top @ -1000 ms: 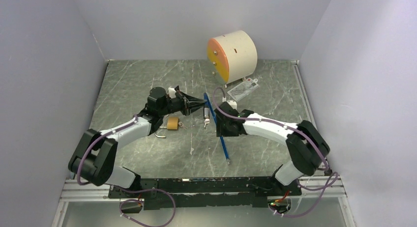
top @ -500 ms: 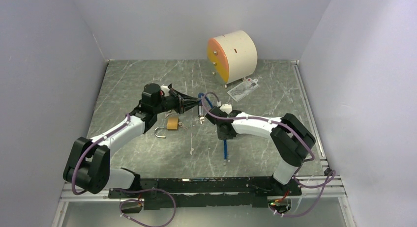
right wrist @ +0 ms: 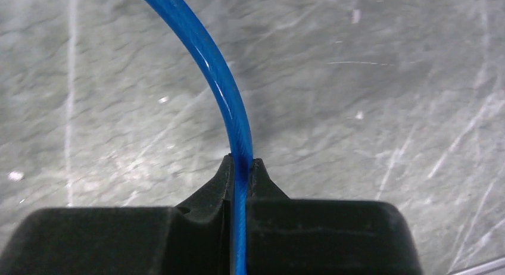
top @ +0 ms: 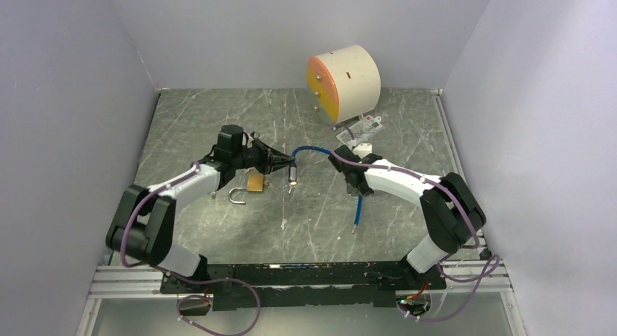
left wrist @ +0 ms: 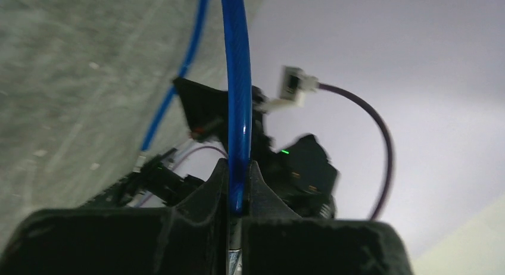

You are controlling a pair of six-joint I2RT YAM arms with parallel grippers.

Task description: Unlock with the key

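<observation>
Left tool (left wrist: 238, 178): jaws closed to a narrow slit, clamped on the blue cord (left wrist: 239, 78), which runs straight out from between the fingertips. Right tool (right wrist: 240, 168): jaws likewise nearly closed, pinching the same cord, which curves up and away to the left over bare worktop (top: 218, 118). In the top view the cord arcs between the two tools, clear of the surface, and its free end trails out behind the right tool toward the near edge. The keys (top: 292, 177) hang from the cord just beside the left tool's tip; whether they touch the worktop cannot be told. The brass padlock (top: 255, 182) lies flat just beneath the left tool, near the keys but apart from them, with its shackle (top: 236, 198) pointing toward the near left. A cream drum (top: 353, 78) with an orange face stands at the back edge, and a card (top: 360, 132) lies just in front of it, near the right tool. Walls close in the left, back and right sides. Bare surface lies behind the left arm and between the padlock and the arm bases.
</observation>
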